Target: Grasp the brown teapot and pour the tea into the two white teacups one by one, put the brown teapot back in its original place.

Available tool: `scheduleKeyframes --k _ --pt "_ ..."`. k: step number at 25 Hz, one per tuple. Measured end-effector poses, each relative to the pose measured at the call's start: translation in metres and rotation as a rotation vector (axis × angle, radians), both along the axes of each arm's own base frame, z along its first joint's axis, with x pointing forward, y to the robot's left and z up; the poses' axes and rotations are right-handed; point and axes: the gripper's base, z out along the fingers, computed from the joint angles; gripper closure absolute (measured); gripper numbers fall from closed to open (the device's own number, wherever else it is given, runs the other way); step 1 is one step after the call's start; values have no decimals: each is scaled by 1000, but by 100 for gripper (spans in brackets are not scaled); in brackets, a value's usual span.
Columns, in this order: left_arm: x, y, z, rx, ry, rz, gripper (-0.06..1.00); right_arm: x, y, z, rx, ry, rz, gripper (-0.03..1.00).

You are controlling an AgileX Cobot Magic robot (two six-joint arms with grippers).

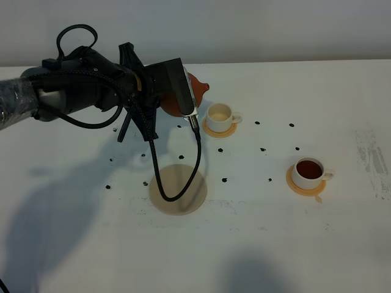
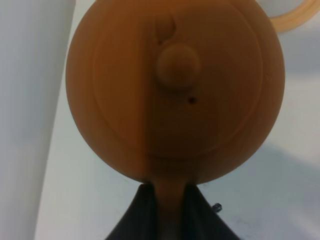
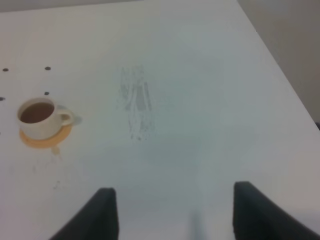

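Left arm (image 1: 67, 85) extended, jaws clamped on brown teapot (image 2: 175, 90) near teacup (image 1: 220, 114).

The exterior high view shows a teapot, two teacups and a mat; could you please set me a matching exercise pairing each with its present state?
Things:
1. brown teapot
2. far teacup
3. near teacup
4. beige mat

States:
A. filled with dark tea
B. flat on the table, nothing standing on it
C. lifted off the table
D. pale inside, no dark tea showing

Pairs: 1-C, 2-D, 3-A, 4-B
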Motion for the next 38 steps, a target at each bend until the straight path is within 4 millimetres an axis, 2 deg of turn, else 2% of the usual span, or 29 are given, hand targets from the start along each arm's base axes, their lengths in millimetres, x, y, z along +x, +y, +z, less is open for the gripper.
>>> scheduleKeyframes --k 6,16,28,38 --pt "2 -1 -7 53 -16 -52 85 0 0 0 0 0 0 47" --pt "4 -1 -5 97 -66 -104 85 0 0 0 0 0 0 47" --pt "12 -3 -20 152 -57 -111 85 0 0 0 0 0 0 47" --pt "20 -18 -23 196 -88 -156 85 0 0 0 0 0 0 47"
